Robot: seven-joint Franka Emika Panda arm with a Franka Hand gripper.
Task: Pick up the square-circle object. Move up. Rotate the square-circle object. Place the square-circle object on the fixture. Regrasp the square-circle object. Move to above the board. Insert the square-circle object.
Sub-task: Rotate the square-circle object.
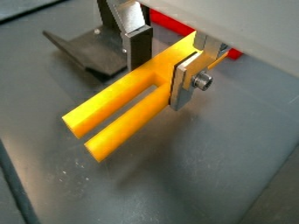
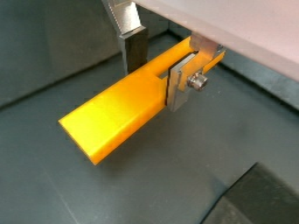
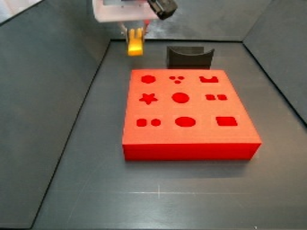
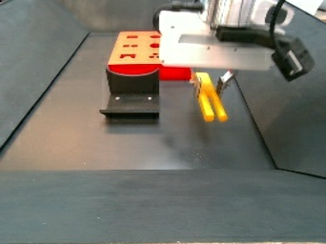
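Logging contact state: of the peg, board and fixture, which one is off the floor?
The square-circle object: the gripper holds it between its fingers, above the floor. The board and fixture rest on the floor.

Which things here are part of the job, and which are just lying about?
Part of the job:
- square-circle object, held in the gripper, above the floor
- fixture
- board

Lying about:
- nothing else in view

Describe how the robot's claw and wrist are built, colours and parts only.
The claw has two flat silver plate fingers with dark pads; one plate carries a round silver bolt head. In a side view the wrist above it is a white-grey flat housing with a black camera module and a dark cable looping over it.
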